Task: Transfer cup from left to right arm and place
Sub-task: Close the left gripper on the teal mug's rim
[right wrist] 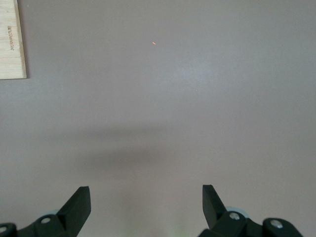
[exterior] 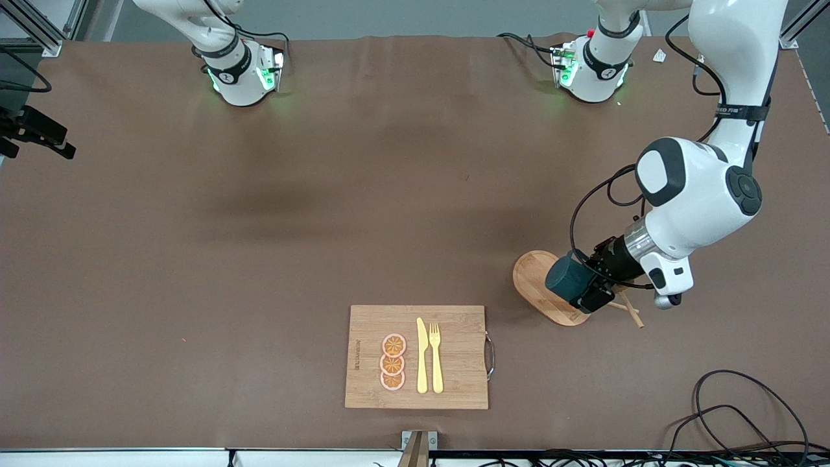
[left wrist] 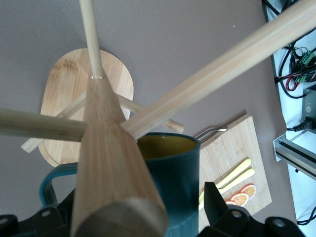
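1. The left gripper (exterior: 587,288) has its open fingers around the cup (exterior: 565,276), over the oval base of the wooden peg rack (exterior: 541,285), toward the left arm's end of the table.
2. In the left wrist view the cup (left wrist: 173,177) is sitting just beside the rack's post (left wrist: 106,163), its yellowish inside showing.
3. The right gripper (right wrist: 146,207) is waiting with its fingers spread apart over the bare table (right wrist: 173,98).
4. A cutting board (exterior: 417,357) is lying nearer to the front camera, carrying a knife (exterior: 422,355), a fork (exterior: 436,357) and orange slices (exterior: 393,362).
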Available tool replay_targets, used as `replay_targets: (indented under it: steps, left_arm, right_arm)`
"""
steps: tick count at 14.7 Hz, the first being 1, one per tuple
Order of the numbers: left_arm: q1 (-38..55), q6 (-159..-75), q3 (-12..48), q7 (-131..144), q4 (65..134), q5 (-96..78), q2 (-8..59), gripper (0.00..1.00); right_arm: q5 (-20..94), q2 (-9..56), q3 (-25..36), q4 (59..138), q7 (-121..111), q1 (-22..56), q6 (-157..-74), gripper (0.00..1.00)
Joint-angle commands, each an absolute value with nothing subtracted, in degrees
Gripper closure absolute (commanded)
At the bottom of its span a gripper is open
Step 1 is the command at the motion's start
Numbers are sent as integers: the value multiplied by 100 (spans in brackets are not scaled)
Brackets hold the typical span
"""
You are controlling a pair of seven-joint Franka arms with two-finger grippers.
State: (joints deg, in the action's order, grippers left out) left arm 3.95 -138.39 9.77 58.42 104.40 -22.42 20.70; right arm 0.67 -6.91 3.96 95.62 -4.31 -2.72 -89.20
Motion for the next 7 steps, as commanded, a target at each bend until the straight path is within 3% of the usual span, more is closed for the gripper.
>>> replay_targets:
  steps: [1, 3, 4, 7]
  left_arm:
    - [413, -13931, 1002, 5880, 10441, -2338, 2048, 6]
    - [422, -13931, 1002, 5845, 10424, -2329, 2048, 34]
    - [422, -13931, 1002, 5871, 10415, -2329, 2048, 41]
    - [431, -13878, 1054, 5967, 10275, -2329, 2039, 41]
  right_arm:
    - [105, -650, 369, 9501, -501, -290, -8859, 0]
    - [105, -642, 369, 9492, -492, -290, -8859, 0]
    - [105, -642, 369, 9492, -492, -281, -8868, 0]
    - [114, -650, 369, 9483, -492, -290, -8859, 0]
